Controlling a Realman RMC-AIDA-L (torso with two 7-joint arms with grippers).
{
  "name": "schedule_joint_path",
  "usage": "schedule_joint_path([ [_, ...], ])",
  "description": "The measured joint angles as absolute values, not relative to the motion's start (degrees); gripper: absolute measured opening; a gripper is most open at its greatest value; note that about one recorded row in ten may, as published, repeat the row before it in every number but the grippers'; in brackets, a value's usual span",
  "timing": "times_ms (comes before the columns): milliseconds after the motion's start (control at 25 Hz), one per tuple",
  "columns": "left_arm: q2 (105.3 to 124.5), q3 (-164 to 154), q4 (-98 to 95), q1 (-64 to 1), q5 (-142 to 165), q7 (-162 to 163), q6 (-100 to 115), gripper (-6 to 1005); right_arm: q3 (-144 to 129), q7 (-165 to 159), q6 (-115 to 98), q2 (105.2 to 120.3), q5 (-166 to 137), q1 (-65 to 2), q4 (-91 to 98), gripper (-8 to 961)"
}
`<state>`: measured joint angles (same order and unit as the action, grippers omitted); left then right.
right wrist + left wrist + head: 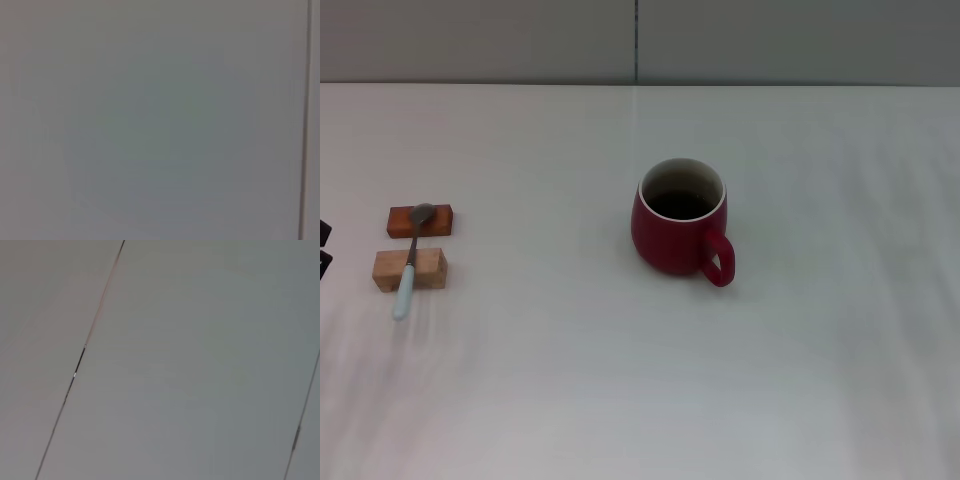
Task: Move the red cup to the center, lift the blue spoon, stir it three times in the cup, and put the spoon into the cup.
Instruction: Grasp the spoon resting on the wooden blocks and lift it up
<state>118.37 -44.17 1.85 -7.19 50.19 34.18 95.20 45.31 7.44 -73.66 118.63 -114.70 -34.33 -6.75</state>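
1. Standing upright near the middle of the white table (620, 400), the red cup (678, 220) shows a dark inside and turns its loop handle toward the robot's right and slightly toward the robot.
2. Well apart from it, far over on the robot's left, the blue spoon (410, 262) lies bridged across two small blocks: its grey bowl rests on the reddish block (438, 220), its pale handle crosses the lighter wooden block (428, 268) and juts out toward the robot.
3. The left gripper (324, 248) barely enters the head view as dark tips at the left edge, just beside the blocks; whether its fingers are released or clenched cannot be told.
4. The right gripper is out of sight, and both wrist views show only plain grey panels with seams.
5. Judged from this layout, the cup looks already placed at the center, so lifting the spoon appears to be the step in hand.
6. That next move likely calls for the left arm to reach over the blocks and pinch the slim raised handle without knocking either block.
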Motion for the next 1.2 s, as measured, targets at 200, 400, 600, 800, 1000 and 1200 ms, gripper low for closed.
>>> schedule_joint_path([
  [200, 118.39, -44.21, 4.51, -7.99, 50.19, 30.14, 94.63, 828, 45.62, 7.46, -70.29, 118.44, -114.7, -35.7, -6.06, 335],
  [400, 118.38, -44.45, 6.07, -8.86, 50.19, 26.43, 93.93, 827, 45.78, 7.47, -70.2, 118.37, -114.7, -36.21, -5.62, 335],
  [600, 118.37, -45.58, 6.62, -9.11, 50.18, 24.91, 92.99, 828, 45.93, 7.47, -71.16, 118.37, -114.7, -35.93, -5.62, 335],
  [800, 118.36, -46.21, 7.09, -8.71, 50.18, 24.85, 92.84, 828, 45.97, 7.56, -71.3, 118.39, -114.7, -35.94, -5.59, 335],
  [1000, 118.55, -46.19, 11.69, -8.9, 50.17, 21.07, 93.2, 828, 45.97, 7.57, -71.3, 118.39, -114.7, -36.23, -5.48, 335],
  [1200, 118.69, -45.77, 17.75, -10.35, 50.16, 14.71, 94.73, 828, 45.97, 7.57, -71.34, 118.38, -114.73, -36.43, -5.45, 335],
])
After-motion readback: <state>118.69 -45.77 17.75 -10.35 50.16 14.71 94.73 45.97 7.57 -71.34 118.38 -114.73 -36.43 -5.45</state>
